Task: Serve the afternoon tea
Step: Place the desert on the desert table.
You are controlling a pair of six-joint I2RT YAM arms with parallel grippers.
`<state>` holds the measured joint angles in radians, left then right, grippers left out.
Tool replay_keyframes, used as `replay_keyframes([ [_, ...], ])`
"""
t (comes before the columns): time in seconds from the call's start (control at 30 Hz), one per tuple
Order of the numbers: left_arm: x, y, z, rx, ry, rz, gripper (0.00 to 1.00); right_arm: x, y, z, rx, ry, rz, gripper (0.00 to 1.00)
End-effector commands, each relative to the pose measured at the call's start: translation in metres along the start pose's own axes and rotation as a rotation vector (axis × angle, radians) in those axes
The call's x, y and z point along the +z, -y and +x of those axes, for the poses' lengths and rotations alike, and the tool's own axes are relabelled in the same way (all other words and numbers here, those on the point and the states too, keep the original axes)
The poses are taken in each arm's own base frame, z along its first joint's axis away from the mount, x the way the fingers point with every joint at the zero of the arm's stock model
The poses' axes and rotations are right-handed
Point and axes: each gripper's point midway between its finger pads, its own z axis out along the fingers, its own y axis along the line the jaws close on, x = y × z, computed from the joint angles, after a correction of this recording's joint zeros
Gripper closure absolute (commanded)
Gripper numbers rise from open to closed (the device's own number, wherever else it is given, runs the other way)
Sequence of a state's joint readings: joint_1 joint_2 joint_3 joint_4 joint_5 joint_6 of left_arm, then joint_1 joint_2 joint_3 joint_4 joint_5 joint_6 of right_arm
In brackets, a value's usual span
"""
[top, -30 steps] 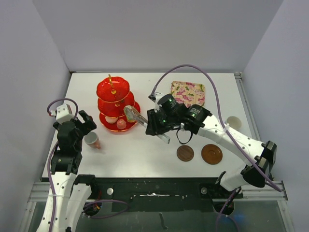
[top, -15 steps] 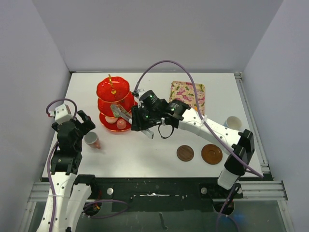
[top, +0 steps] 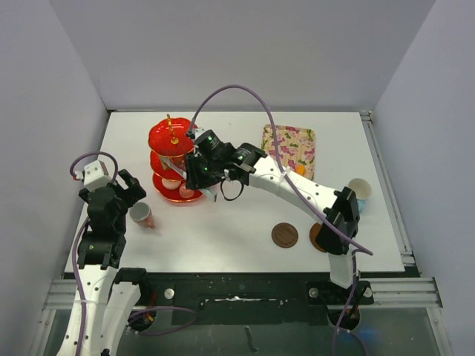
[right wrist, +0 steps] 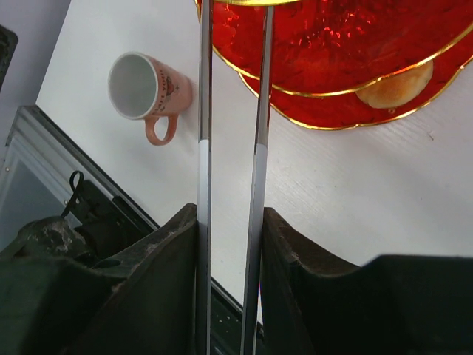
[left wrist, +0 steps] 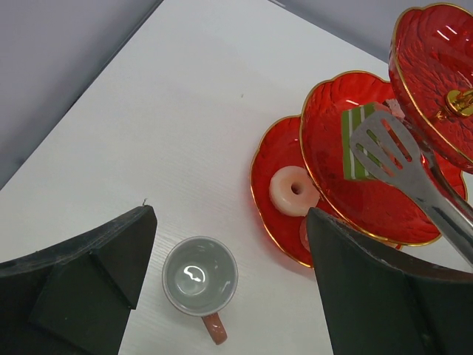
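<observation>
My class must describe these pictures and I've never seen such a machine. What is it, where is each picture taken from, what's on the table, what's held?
Two robot arms stand bolted to a table, each ending in a two-finger gripper. One picture looks down from above; the other two come from cameras on the wrists. On the table are a red three-tier stand with sweets, a pink cup, a light-blue cup, two brown saucers and a flowered tray. The right gripper is shut on tongs, whose tip holds a green-striped cake over the stand's middle tier. The left gripper is open and empty, close to the pink cup.
</observation>
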<state>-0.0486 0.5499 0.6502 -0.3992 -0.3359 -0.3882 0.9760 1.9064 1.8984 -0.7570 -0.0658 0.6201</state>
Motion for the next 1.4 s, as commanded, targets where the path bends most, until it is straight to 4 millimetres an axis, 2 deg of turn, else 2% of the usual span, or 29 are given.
replay_keyframes([
  [0.0,-0.002,0.006,-0.021,-0.028,0.067,0.018,0.18,0.0,-0.008,-0.036,-0.015,0.102,0.001,0.8],
  [0.17,-0.002,0.006,-0.02,-0.027,0.067,0.019,0.18,0.009,-0.003,-0.045,-0.023,0.119,0.037,0.79],
  [0.33,-0.002,0.006,-0.02,-0.026,0.067,0.021,0.19,0.019,0.003,-0.044,-0.026,0.108,0.067,0.77],
  [0.47,-0.002,0.007,-0.02,-0.027,0.068,0.026,0.19,0.022,0.003,-0.043,-0.028,0.099,0.061,0.69],
  [0.6,-0.001,0.007,-0.02,-0.026,0.066,0.026,0.19,0.017,-0.003,-0.047,-0.031,0.111,0.03,0.6],
  [0.7,-0.001,0.007,-0.019,-0.025,0.064,0.028,0.18,0.013,-0.006,-0.049,-0.028,0.116,0.006,0.58],
  [1.1,-0.001,0.008,-0.019,-0.024,0.062,0.031,0.18,-0.009,-0.014,-0.051,-0.012,0.146,-0.033,0.6],
  [1.37,-0.001,0.008,-0.019,-0.023,0.06,0.03,0.18,-0.021,-0.011,-0.032,-0.003,0.124,-0.05,0.63],
])
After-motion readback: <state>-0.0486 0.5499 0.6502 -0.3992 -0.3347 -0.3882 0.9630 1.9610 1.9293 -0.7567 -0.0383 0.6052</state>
